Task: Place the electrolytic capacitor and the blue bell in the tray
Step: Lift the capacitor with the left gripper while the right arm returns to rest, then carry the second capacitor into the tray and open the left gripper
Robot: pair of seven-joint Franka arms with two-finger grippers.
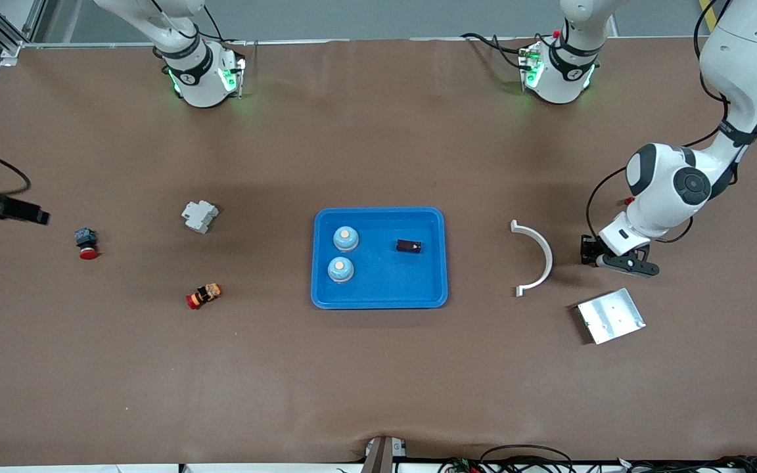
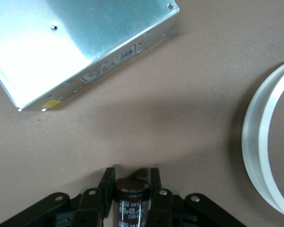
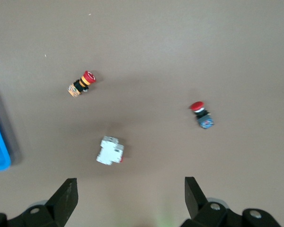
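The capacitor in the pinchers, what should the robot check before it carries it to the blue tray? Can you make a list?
1. Grip: the left gripper is shut on the capacitor, one finger on each side. Ok.
2. How far the capacitor is lifted off the table: cannot tell.
3. Way across: the white curved piece lies between the left gripper and the tray, so go over it. Not ok for a low slide.
4. Room in the tray: two blue bells and a small dark part are inside, with bare floor nearer the front camera. Ok.
5. Right gripper: open, holding nothing, away from the tray. Ok.
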